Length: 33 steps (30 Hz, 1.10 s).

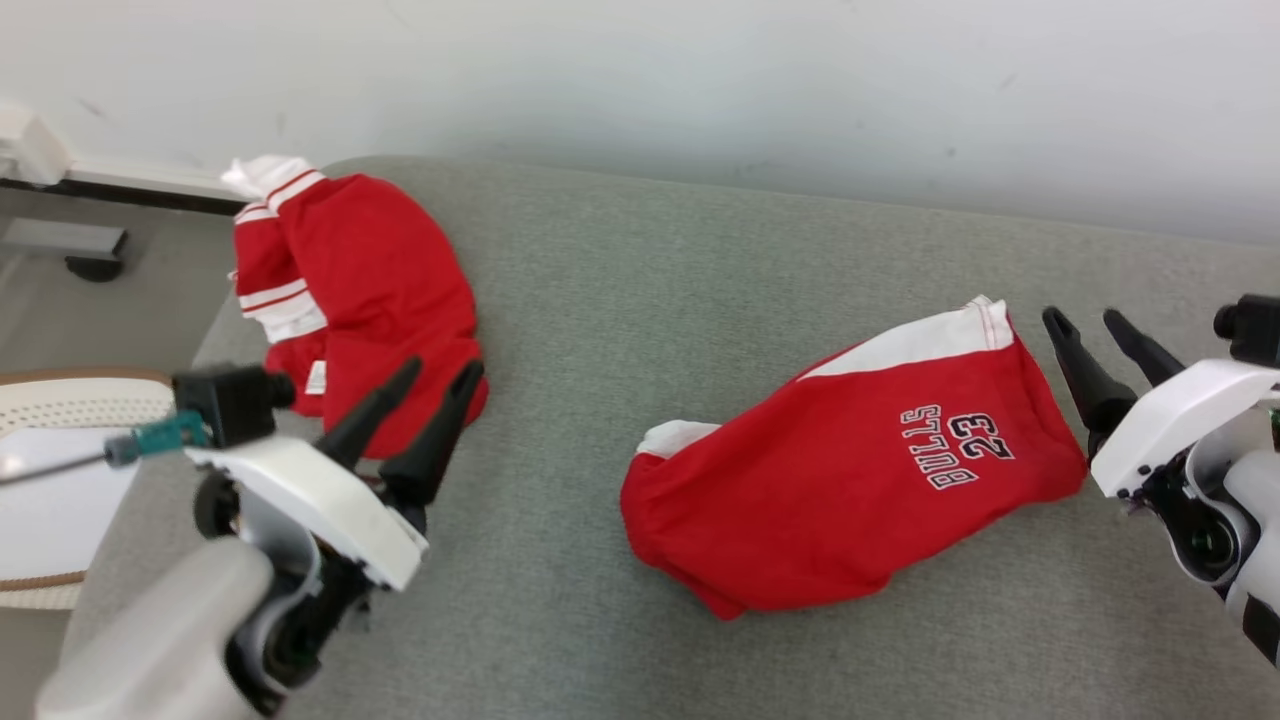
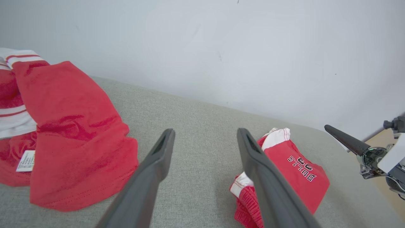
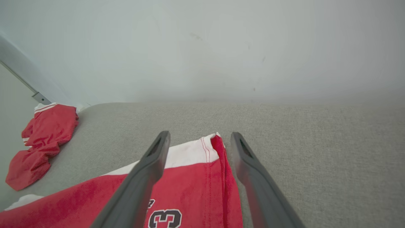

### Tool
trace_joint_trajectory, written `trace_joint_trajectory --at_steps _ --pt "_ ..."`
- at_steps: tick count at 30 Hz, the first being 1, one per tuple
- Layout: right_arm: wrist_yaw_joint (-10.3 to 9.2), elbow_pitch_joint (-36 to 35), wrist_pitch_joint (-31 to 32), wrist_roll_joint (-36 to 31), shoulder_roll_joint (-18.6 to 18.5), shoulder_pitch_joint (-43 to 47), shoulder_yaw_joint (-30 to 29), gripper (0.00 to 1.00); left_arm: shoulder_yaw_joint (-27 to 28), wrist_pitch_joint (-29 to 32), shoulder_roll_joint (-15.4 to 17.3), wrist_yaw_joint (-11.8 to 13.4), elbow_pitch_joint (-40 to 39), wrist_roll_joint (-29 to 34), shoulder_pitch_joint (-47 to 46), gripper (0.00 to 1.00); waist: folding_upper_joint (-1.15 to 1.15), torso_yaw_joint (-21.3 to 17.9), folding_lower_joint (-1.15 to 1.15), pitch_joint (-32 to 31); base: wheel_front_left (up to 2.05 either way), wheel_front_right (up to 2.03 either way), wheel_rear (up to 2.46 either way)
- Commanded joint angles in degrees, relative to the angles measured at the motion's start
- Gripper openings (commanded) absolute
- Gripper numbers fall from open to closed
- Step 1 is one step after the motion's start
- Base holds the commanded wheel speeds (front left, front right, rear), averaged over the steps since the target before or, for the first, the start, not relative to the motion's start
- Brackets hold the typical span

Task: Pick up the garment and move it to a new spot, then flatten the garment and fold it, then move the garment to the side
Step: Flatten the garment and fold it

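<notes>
A red garment (image 1: 850,480) with white trim and "BULLS 23" printed on it lies loosely folded on the grey cushion, right of centre. My right gripper (image 1: 1083,318) is open just beyond its right edge, holding nothing. In the right wrist view the gripper (image 3: 200,135) hovers over the garment's white corner (image 3: 190,155). My left gripper (image 1: 440,370) is open and empty at the lower left, over the near edge of a second crumpled red garment (image 1: 370,270) with white stripes. In the left wrist view the open gripper (image 2: 205,131) points at bare cushion between the striped garment (image 2: 72,126) and the BULLS garment (image 2: 297,177).
The grey cushioned surface (image 1: 650,280) runs along a white wall (image 1: 700,80). Its left edge drops off near a white perforated basket (image 1: 60,400) and a furniture foot (image 1: 95,265). One finger (image 2: 345,141) of my right gripper shows at the right of the left wrist view.
</notes>
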Motion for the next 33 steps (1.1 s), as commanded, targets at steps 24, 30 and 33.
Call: trace_joint_trajectory --at_steps 24,30,33 --pt "-0.11 23.3 29.6 2.0 3.6 -2.1 3.6 1.00 11.5 -7.2 -14.9 -0.5 2.6 8.1 18.7 1.00 0.00 11.2 0.01 2.1 0.00 0.00 0.00" --pt "-0.11 23.1 39.0 2.9 4.2 -0.5 4.2 1.00 13.6 -7.2 -17.6 -1.9 4.2 9.6 20.4 1.00 0.00 11.9 0.01 1.8 0.00 0.00 0.00" --pt "-0.02 22.3 39.1 2.4 4.6 -1.1 4.2 0.36 14.3 -7.2 -18.6 -2.4 4.8 10.5 20.9 1.00 0.00 11.9 0.01 1.7 0.00 0.00 0.00"
